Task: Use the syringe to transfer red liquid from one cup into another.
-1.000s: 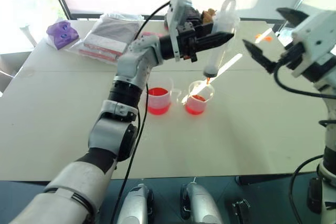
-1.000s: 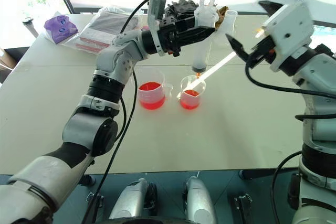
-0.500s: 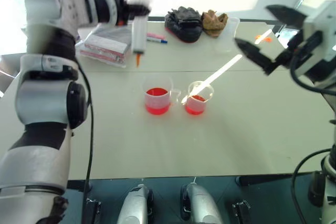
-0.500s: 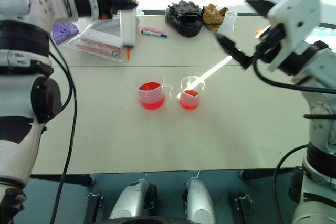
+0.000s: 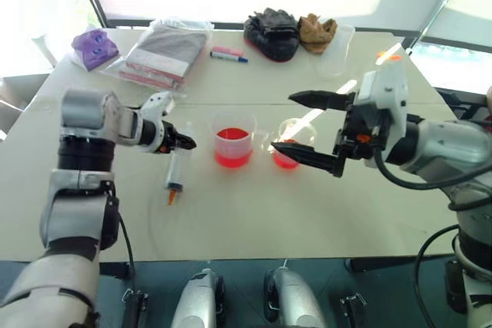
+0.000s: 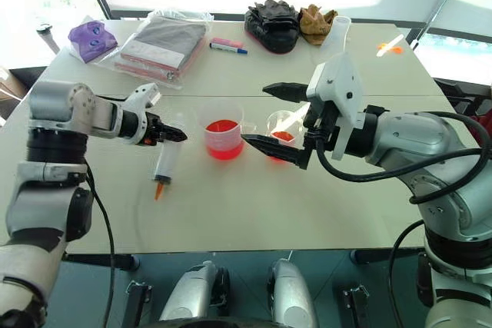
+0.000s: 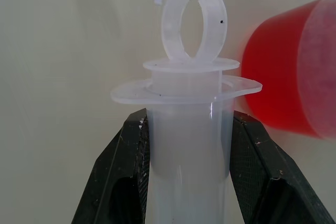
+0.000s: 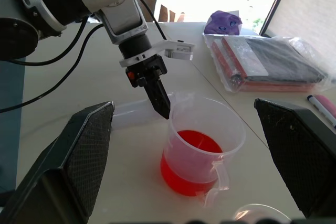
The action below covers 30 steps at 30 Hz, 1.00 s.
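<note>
While the bench (image 5: 369, 213) carries a bagged stack of packets (image 5: 165, 55), dark gloves (image 5: 273, 32) and a purple object (image 5: 94, 45) at its far side, nothing blocks the handled beaker (image 5: 233, 137) of red liquid (image 5: 231, 147), though the right fingers partly hide the smaller cup (image 5: 294, 144) beside it. Compared with a second ago, the left fingers (image 5: 181, 144), clamped on the syringe (image 5: 177, 172), have come from above the smaller cup to the beaker's left. Spread wide, the right fingers (image 5: 306, 126) now hang over the smaller cup.
</note>
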Available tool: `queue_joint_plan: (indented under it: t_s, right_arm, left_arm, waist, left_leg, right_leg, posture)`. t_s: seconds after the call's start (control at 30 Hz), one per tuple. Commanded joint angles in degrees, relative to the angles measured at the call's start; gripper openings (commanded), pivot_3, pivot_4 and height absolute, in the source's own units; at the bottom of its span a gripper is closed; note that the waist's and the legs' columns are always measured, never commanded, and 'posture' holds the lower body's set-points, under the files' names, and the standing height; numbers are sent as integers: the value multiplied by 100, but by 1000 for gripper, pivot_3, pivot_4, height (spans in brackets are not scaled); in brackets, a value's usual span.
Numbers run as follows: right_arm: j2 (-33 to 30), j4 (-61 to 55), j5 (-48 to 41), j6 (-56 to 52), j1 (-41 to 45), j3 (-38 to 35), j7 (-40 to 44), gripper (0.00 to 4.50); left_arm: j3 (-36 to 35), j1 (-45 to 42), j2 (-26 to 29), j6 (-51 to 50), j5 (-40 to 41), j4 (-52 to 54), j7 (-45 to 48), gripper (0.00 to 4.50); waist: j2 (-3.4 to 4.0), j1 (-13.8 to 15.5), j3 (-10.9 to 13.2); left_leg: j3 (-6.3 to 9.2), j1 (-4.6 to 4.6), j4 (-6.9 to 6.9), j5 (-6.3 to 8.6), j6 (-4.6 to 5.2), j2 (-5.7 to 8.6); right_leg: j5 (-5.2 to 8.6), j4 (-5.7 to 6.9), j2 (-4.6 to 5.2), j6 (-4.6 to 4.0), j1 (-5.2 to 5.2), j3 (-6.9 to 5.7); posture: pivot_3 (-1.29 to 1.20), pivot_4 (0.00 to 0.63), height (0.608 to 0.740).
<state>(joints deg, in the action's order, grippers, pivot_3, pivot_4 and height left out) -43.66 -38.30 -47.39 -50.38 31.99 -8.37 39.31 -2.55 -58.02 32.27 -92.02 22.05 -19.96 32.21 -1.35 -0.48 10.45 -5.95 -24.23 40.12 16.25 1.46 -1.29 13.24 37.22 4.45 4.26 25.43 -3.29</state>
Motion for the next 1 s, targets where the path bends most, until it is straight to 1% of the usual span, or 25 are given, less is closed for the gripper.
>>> queue_joint_plan:
  t_s: [0.03,0.07,0.2,0.3,0.4,0.43,0.57,0.67,0.73,0.77,0.87,0.9,0.97,1.0]
  right_arm:
    - [5,-85,-6,138,54,3,-75,4500]
    - [-5,-76,25,168,41,29,-81,4500]
    - [-24,-62,65,243,-18,61,-118,4500]
    - [-60,-55,120,285,-99,51,-110,4500]
    - [-113,-14,199,360,-193,34,-68,4500]
    - [-134,12,223,383,-224,22,-51,4500]
    - [-268,168,340,493,-438,-99,47,4500]
    - [-360,358,398,573,-649,-280,89,4500]
    - [-408,549,396,587,-831,-515,97,4500]
    - [-425,601,370,582,-918,-619,109,4500]
    - [-461,682,286,559,-1112,-792,142,4500]
    - [-457,711,286,553,-1168,-812,141,4500]
    - [-444,780,302,548,-1249,-827,147,4500]
    - [-437,832,319,555,-1278,-824,155,4500]
  left_arm:
    - [-125,-58,107,-48,173,184,-119,2914]
    - [-111,-53,122,-48,201,210,-129,3165]
    - [-58,-54,181,-48,329,287,-151,3914]
    - [-186,-40,156,-48,379,432,-165,4483]
    - [-190,21,280,177,404,695,-96,4483]
    - [-301,23,303,307,429,766,-81,4483]
    - [-897,59,505,1448,417,1147,-26,4483]
    - [-1268,286,777,2081,608,1624,296,4483]
    - [-1466,956,1136,2587,764,2342,755,4483]
    - [-1621,1264,1239,2578,920,2663,875,4483]
    - [-2125,2218,1411,2748,1190,3466,1032,4483]
    - [-2268,2687,1513,2910,1165,3745,1127,4483]
    - [-2644,3321,1583,2739,1356,4122,1149,4483]
    - [-2818,3629,1584,2700,1419,4303,1120,4483]
  waist:
    - [0,-7,0]
    - [0,-8,0]
    - [0,-7,0]
    - [0,0,0]
    - [0,-3,0]
    - [0,-5,0]
    - [0,-10,0]
    - [0,-23,0]
    - [8,-36,-4]
    - [10,-38,-5]
    - [9,-10,-5]
    - [7,-13,-4]
    - [7,-17,-4]
    - [7,-17,-4]
  left_leg:
    - [0,4,0,1,2,0]
    - [0,4,0,1,1,0]
    - [-1,4,0,-2,-4,0]
    - [-1,4,-1,-2,-4,1]
    - [-1,3,-1,-2,-4,4]
    - [-2,3,-1,-2,-4,4]
    - [-1,3,-1,-3,-4,4]
    - [-3,5,-2,-3,-5,3]
    - [-7,7,-6,-3,-7,3]
    - [-10,10,-8,-4,-7,3]
    - [-11,16,-10,-5,-10,3]
    - [-8,16,-8,-5,-10,3]
    - [-7,19,-8,-5,-10,3]
    - [-7,21,-8,-4,-9,2]
  right_leg:
    - [0,1,0,0,-2,0]
    - [0,2,0,0,-2,0]
    - [0,2,1,0,-2,0]
    - [0,2,2,0,-2,0]
    - [0,2,5,0,-2,0]
    - [0,1,5,0,-2,0]
    - [0,2,7,0,-1,-1]
    - [0,0,9,0,-1,0]
    - [0,-2,12,0,-1,1]
    - [0,-2,14,-1,-2,2]
    - [0,-4,17,-2,-6,1]
    - [1,-2,19,-2,-9,1]
    - [1,-6,21,-5,-11,1]
    - [10,-12,21,-21,-14,0]
  posture:
    - [0,150,740]
    - [0,150,740]
    - [0,150,740]
    - [0,150,740]
    - [0,150,740]
    - [0,150,740]
    - [0,150,740]
    - [0,150,740]
    - [0,150,740]
    - [0,150,740]
    - [0,150,740]
    - [0,150,740]
    - [0,150,740]
    - [0,150,740]
